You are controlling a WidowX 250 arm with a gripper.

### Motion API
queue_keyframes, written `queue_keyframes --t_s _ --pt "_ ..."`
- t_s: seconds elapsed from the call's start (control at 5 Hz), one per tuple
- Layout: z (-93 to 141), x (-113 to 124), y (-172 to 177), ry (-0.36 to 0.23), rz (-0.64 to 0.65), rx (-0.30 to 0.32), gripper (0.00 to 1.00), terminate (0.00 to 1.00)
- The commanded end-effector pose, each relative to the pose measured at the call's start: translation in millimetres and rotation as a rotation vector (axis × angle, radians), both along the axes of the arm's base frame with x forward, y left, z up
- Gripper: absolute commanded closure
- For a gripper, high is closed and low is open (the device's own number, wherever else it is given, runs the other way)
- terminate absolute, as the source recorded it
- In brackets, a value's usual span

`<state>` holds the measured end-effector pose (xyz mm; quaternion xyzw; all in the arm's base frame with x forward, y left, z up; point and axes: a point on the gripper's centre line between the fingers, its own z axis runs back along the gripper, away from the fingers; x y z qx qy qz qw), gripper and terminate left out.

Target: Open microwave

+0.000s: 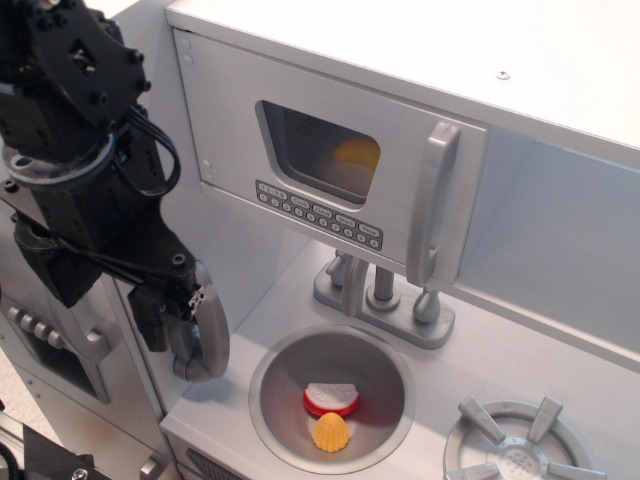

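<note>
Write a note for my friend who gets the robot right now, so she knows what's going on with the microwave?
Gripper: low on the left, beside a curved cabinet handle; whether it is open or shut cannot be told.
Microwave: door closed, something yellow behind its window. Its tall silver handle is on the right, untouched.
Sink: two toy foods inside, not part of the job.
Done: nothing yet.
Left: reach the handle, pull the door open.

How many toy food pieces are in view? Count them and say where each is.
3: a red-and-white piece and a yellow shell-shaped piece in the sink, plus a yellow item behind the microwave window. More may be hidden inside.
</note>
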<state>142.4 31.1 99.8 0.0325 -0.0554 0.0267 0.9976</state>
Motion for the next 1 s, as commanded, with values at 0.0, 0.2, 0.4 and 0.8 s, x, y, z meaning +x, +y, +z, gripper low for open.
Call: queue_keyframes --t_s 0.0,0.2,0.4,0.8 --pt "0 0 0 0.0 0.0 0.0 0.0 0.0" --pt "9 34 -32 -0.017 0.043 -0.059 0.0 0.0" --pt "20 60 -57 -0.036 0.03 -0.115 0.0 0.0" --pt "33 102 -102 -0.082 0.018 -0.172 0.0 0.0"
